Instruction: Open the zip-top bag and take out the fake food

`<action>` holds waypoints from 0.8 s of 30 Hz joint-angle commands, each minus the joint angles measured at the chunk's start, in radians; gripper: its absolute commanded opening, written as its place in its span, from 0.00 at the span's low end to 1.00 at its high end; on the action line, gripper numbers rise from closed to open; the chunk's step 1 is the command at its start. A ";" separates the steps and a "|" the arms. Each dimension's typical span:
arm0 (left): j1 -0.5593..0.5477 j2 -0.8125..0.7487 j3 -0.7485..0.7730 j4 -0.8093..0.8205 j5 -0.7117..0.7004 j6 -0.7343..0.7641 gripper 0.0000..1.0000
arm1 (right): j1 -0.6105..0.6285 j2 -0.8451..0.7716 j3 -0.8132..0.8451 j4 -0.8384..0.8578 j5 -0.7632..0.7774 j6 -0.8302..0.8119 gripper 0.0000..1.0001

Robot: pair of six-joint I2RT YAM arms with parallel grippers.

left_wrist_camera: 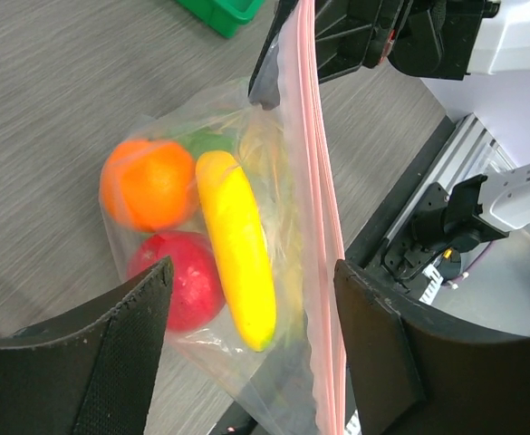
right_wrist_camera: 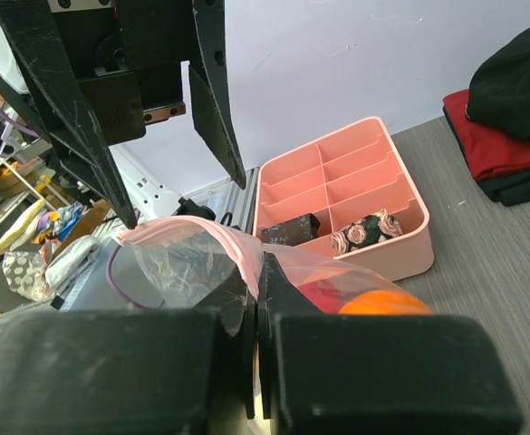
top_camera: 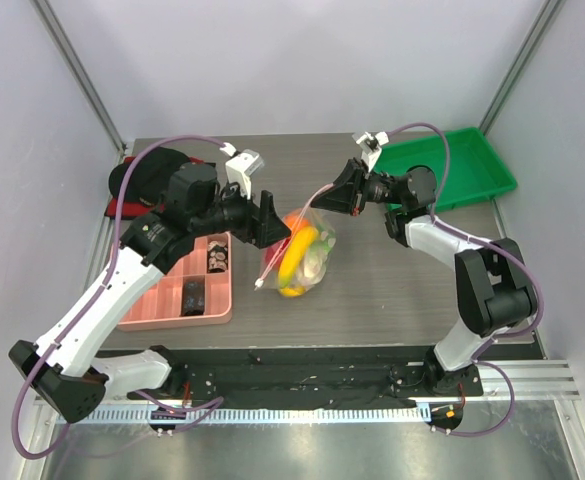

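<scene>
Right gripper (right_wrist_camera: 257,276) on zip-top bag (right_wrist_camera: 178,263) rim

Dark grey wood-grain table (top_camera: 392,290) stands enclosed by plain pale walls (top_camera: 302,60)

The zip-top bag (top_camera: 322,238) hangs from the right gripper over the middle of the surface (top_camera: 392,290), with the fake food (top_camera: 298,255) in it. The compartment tray (top_camera: 172,322) lies to its left. A cloth heap (top_camera: 142,178) lies far left and a bin (top_camera: 472,170) far right.
</scene>
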 commanded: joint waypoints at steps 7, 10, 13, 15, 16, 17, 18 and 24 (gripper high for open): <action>-0.001 0.006 -0.024 0.030 -0.033 0.010 0.63 | 0.017 -0.098 0.018 -0.126 0.029 -0.152 0.01; -0.008 0.052 -0.009 0.010 -0.050 0.030 0.55 | 0.021 -0.097 0.019 -0.151 0.030 -0.174 0.01; -0.018 0.095 0.014 0.012 -0.052 0.036 0.39 | 0.027 -0.097 0.027 -0.190 0.034 -0.201 0.02; -0.019 0.111 0.028 0.028 -0.044 0.027 0.23 | 0.031 -0.092 0.044 -0.226 0.037 -0.220 0.01; -0.019 0.118 0.036 0.036 -0.039 0.021 0.09 | 0.032 -0.090 0.051 -0.282 0.047 -0.235 0.03; -0.019 0.120 0.044 0.039 -0.042 0.013 0.01 | 0.035 -0.095 0.056 -0.319 0.061 -0.276 0.10; -0.019 0.117 0.053 0.041 -0.074 0.001 0.00 | 0.038 -0.098 0.071 -0.418 0.075 -0.301 0.23; -0.019 0.086 0.175 0.015 -0.259 -0.070 0.00 | 0.087 -0.188 0.191 -1.032 0.436 -0.596 0.67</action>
